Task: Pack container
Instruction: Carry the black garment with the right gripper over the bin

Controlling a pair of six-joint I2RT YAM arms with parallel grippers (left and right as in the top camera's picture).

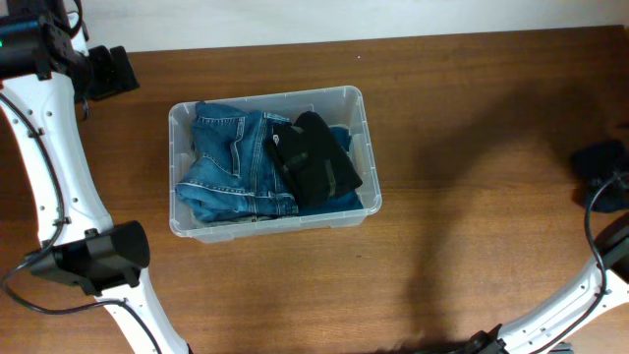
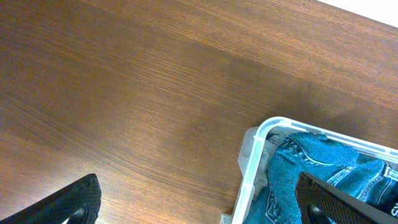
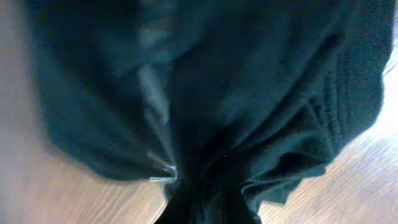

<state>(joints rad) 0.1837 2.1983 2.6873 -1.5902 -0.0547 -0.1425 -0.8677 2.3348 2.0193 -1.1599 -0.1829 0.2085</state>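
Container sits centre-left on the table, jeans and black garment aboard. My left gripper gapes empty. My right gripper's hidden behind dark cloth, so I can't tell its grip. A loose hold could drop that cloth short.

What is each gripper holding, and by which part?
Left gripper: nothing, jaws open above the table. Right gripper: seemingly a dark knit garment, pinched at a gathered fold; jaws hidden.

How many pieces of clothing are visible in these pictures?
3: blue jeans in the container, a black garment lying on them, a dark garment at the table's right edge. Others may be hidden underneath.
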